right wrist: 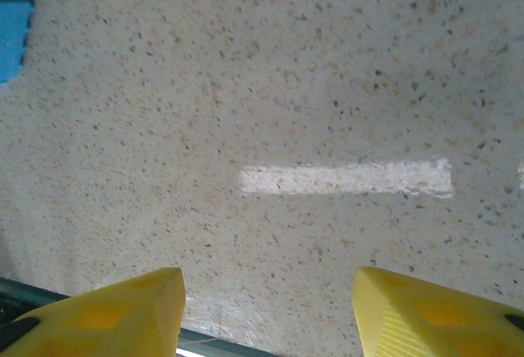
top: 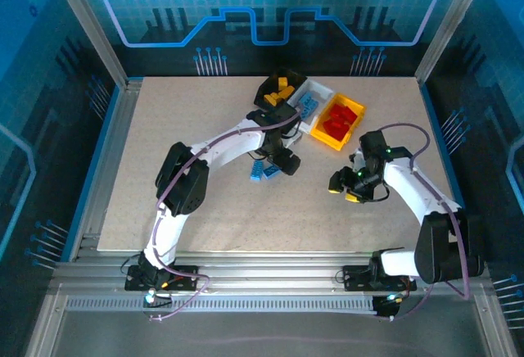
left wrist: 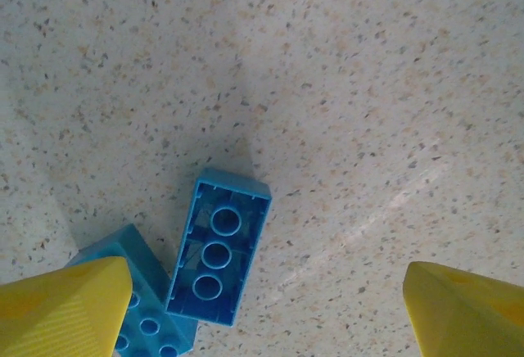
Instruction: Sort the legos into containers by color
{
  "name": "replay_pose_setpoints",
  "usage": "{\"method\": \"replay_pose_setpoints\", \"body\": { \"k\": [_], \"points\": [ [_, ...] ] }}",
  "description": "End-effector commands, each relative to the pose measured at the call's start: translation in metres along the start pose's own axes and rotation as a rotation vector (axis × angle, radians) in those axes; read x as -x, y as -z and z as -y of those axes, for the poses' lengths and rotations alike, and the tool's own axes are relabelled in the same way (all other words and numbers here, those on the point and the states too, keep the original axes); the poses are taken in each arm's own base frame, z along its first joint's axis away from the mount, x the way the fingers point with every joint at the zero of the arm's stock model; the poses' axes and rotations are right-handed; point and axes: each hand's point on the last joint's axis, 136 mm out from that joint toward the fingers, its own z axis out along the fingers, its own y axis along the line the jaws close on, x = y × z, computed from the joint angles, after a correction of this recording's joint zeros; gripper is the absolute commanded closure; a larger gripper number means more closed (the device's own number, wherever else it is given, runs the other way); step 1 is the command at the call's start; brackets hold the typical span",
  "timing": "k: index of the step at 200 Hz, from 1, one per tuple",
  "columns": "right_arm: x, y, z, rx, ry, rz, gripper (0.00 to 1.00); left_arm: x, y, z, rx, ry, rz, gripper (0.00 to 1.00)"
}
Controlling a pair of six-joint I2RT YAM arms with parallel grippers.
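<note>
Three bins (top: 326,88) are holding their colours; two blue bricks (left wrist: 219,246) are lying on the tabletop (top: 205,111) beneath the spread left hand (left wrist: 268,279), awaiting sorting; the right hand (right wrist: 266,279) is hovering spread, empty.

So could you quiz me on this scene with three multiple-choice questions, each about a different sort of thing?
1. Where are the red bricks? A) in the black bin B) in the yellow bin C) in the white bin
2. What colour are the two loose bricks by the left hand? A) blue B) red C) yellow
3. How does the loose brick nearer the middle of the left wrist view lie? A) studs up B) hollow side up C) standing on end

Answers:
1 B: the top view shows red pieces inside the yellow walls.
2 A: both look blue in the left wrist view.
3 B: its open underside with round tubes faces the camera.
</note>
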Motion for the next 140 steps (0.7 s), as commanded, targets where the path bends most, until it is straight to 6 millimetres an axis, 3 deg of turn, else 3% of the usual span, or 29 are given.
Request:
{"method": "replay_pose_setpoints", "body": {
  "k": [1, 140],
  "points": [
    [-0.012, -0.001, -0.004, 0.015, -0.014, -0.02, 0.42, -0.019, -0.015, -0.006, 0.039, -0.053, -0.071, 0.15],
    [-0.021, -0.007, -0.01, -0.019, -0.007, -0.034, 0.42, -0.015, -0.041, -0.01, 0.061, -0.096, -0.108, 0.2]
  ]
}}
